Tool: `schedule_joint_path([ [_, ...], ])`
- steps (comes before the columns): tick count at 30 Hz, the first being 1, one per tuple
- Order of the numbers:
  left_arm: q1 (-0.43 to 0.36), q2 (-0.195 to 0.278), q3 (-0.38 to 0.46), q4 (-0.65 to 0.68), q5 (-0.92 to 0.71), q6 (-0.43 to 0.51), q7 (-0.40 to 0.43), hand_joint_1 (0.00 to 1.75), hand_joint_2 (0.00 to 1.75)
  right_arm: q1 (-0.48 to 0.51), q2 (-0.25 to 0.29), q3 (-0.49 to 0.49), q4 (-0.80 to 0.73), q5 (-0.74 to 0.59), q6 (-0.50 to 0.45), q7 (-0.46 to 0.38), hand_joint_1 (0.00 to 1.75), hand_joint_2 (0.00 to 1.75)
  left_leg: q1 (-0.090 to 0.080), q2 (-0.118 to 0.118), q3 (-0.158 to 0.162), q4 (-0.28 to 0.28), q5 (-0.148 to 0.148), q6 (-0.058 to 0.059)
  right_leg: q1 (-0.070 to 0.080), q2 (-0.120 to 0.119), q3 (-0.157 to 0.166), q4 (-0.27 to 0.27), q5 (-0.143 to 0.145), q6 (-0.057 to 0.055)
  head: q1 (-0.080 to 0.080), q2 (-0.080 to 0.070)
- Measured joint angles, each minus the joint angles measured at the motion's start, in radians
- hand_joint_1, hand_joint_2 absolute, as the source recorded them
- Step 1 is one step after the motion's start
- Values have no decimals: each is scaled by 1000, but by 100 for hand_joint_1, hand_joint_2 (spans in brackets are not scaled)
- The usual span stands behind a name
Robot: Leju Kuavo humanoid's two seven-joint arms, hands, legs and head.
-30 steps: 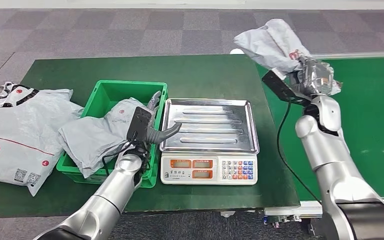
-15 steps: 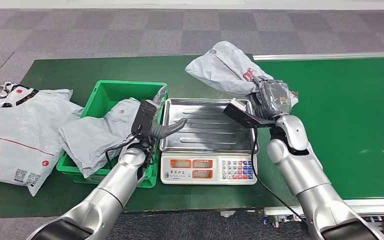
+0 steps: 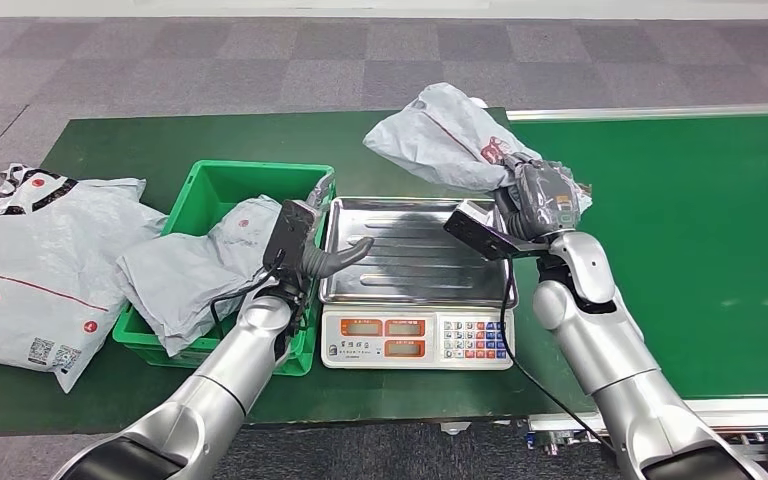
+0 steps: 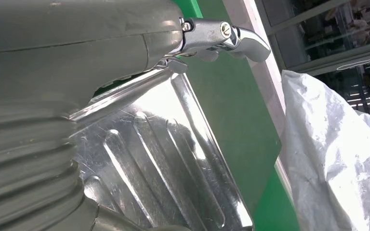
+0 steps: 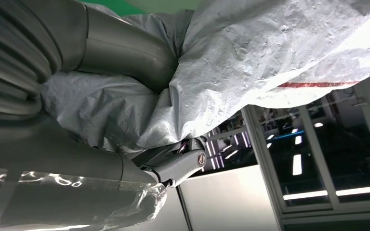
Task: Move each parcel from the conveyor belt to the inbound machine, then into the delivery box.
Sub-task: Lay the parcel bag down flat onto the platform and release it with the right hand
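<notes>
Nearest, the scale (image 3: 418, 335) stood at the desk's (image 3: 160, 140) front edge, its steel tray (image 3: 415, 250) bare. The left hand (image 3: 322, 255) hovered over the tray's left rim, fingers spread, holding nothing. Beside it the green bin (image 3: 210, 185) already held a parcel. Farther back, the right hand (image 3: 538, 200) clutched a grey parcel (image 3: 440, 140) by one end, above the tray's far right corner. Most of the bag hung beyond the tray, so it might drape over the rim once released, or slip from that bunched grip.

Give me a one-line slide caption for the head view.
Right hand holds a grey parcel above the scale's steel tray; left hand waits by the green box.
</notes>
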Motion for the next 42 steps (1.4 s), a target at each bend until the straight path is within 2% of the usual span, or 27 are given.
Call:
schedule_joint_path([
  [6,-1,1,-2,0,12,21,-7,0,175,52,1,52,-69,3,13,-2,175,175,0,0,0,0,0,0,0,0,0,0,0,0,0,0],
  [10,-1,1,-7,0,13,29,-9,0,175,102,4,85,-129,25,36,33,0,175,0,0,0,0,0,0,0,0,0,0,0,0,0,0],
  [13,0,0,-15,-4,8,30,0,0,175,147,7,96,-173,63,77,95,0,175,0,-1,0,0,0,0,0,-1,0,0,0,0,0,0],
  [15,1,0,-17,-8,3,30,6,0,175,177,8,97,-195,69,85,103,0,175,0,-1,0,0,0,0,0,-1,0,0,0,0,0,0],
  [33,10,0,-18,-24,-15,32,12,0,175,204,13,96,-216,23,120,48,0,175,0,0,0,0,0,0,0,0,0,0,0,0,0,0],
  [37,13,1,-18,-28,-15,33,8,0,175,190,13,84,-211,-80,137,-7,0,175,0,0,0,0,0,0,0,0,0,0,0,0,0,0],
  [42,12,2,-18,-30,-14,33,7,0,175,145,13,39,-192,-325,179,-125,0,175,0,0,0,0,1,0,0,0,0,0,0,0,0,0],
])
